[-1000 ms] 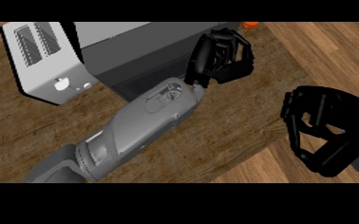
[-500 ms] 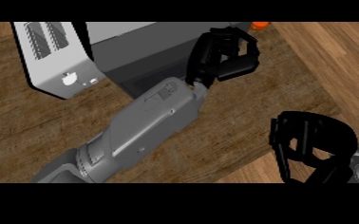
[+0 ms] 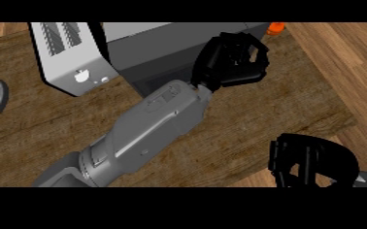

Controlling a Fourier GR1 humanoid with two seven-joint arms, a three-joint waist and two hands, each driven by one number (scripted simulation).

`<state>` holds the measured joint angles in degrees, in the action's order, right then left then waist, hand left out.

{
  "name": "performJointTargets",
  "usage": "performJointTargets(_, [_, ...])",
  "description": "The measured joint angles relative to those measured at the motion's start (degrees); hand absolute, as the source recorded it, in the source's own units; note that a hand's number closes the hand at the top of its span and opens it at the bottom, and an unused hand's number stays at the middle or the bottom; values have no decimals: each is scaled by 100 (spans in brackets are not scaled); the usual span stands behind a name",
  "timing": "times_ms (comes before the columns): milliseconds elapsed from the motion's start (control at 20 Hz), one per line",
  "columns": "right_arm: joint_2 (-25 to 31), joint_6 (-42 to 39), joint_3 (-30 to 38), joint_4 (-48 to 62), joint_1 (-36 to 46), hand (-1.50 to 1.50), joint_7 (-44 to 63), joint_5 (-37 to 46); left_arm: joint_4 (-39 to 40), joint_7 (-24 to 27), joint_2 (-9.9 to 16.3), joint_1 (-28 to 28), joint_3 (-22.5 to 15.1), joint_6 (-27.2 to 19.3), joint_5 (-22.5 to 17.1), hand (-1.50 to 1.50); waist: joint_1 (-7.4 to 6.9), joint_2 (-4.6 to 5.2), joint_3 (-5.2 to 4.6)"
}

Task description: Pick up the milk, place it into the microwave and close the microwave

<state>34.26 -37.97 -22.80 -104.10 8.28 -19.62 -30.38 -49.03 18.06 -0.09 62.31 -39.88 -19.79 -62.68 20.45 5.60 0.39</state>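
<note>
The microwave (image 3: 166, 48) is a dark grey box at the top middle of the head view. My left forearm runs up from the lower left. My left hand (image 3: 231, 64) rests against the microwave's right front part with its fingers curled and nothing visible in them. Low at the right edge, my right hand (image 3: 309, 161) hangs mostly over the floor, just off the counter, its fingers relaxed and empty. No milk shows anywhere; I cannot see inside the microwave.
A silver toaster (image 3: 66, 53) stands to the left of the microwave. A small orange object (image 3: 276, 27) peeks out behind the microwave's right corner. A dark rounded edge (image 3: 3, 96) shows at the far left. The wooden counter (image 3: 272, 111) ends in an edge at the right.
My right hand has dropped back toward the lower right corner. My left hand stays at the microwave while the microwave and toaster have shifted rightward in the view.
</note>
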Motion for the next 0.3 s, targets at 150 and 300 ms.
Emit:
performJointTargets(150, [-56, 101, -79, -187, -130, 150, 11, 72, 48, 54, 0, 10, -52, 296, -88, 150, -83, -10, -2])
performJointTargets(300, [-120, 225, -164, -345, -291, 150, 25, 158, 106, 105, 1, 25, -89, 544, -168, 150, -139, -16, 0])
